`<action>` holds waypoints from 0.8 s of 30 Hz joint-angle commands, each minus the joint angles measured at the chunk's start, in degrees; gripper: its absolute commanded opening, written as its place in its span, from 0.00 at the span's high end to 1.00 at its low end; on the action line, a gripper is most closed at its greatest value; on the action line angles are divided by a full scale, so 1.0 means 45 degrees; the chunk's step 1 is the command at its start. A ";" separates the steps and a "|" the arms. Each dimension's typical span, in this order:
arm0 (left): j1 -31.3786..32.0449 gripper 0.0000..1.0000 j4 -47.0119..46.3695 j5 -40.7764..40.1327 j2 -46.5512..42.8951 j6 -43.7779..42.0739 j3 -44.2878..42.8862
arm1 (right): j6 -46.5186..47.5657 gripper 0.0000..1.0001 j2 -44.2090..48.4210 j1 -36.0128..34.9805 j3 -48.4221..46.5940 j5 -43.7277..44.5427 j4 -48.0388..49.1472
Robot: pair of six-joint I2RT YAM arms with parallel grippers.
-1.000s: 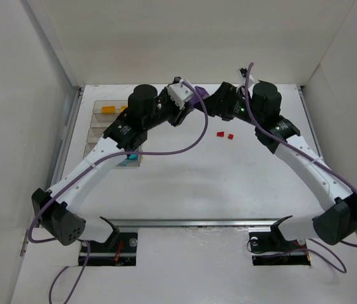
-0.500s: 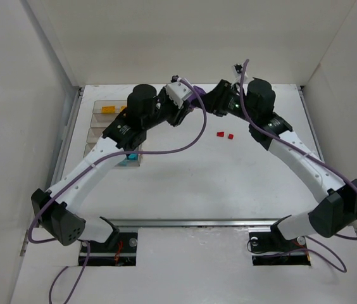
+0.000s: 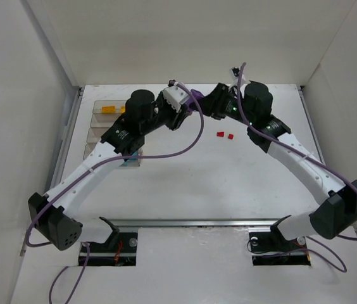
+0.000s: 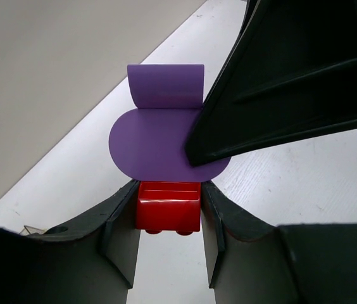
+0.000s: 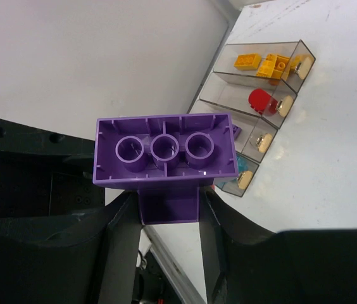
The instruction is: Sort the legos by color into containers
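Observation:
A joined clump of legos hangs in the air at the back middle of the table, with both grippers meeting on it. My left gripper (image 4: 168, 190) is shut on the red brick (image 4: 168, 207), which sits against a rounded purple piece (image 4: 159, 136). My right gripper (image 5: 168, 199) is shut on the narrow stem of the purple brick (image 5: 165, 151), whose hollow underside faces the camera. In the top view the purple clump (image 3: 196, 97) shows between the left gripper (image 3: 187, 109) and the right gripper (image 3: 206, 104). The containers (image 5: 273, 45) stand in a row at the back left.
Two loose red bricks (image 3: 220, 134) (image 3: 231, 135) lie on the table right of centre. The bins hold yellow bricks (image 5: 261, 63), a red piece (image 5: 260, 100), a purple piece (image 5: 237, 131) and a cyan piece (image 5: 242, 166), one colour each. White walls enclose the table.
The right gripper has shut on the purple part of the clump, having been open a second ago. Both arms have shifted slightly left.

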State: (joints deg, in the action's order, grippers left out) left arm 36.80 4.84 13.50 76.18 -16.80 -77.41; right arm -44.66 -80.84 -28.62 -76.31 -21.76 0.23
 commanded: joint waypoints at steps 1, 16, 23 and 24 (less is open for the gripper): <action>0.0202 1.00 0.0407 0.0398 -0.0697 0.0256 0.1336 | 0.0079 1.00 0.1125 -0.0163 -0.0054 0.1861 0.1258; 0.0202 1.00 0.1717 0.1591 -0.1500 0.0118 0.3178 | 0.0687 1.00 0.0933 0.0247 0.0573 0.2667 0.1258; -0.1883 1.00 0.1600 0.1220 -0.0897 0.0763 0.3178 | 0.1078 1.00 0.0913 0.0363 0.0922 0.2550 0.1258; -0.2932 1.00 0.1600 0.1219 -0.0682 0.0764 0.3004 | 0.1078 1.00 0.0913 0.0364 0.1117 0.2550 0.1258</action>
State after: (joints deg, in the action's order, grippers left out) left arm 30.39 12.99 19.68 71.59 -15.16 -63.20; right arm -41.15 -77.38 -27.38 -72.14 -10.90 1.85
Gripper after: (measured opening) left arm 0.337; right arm 0.427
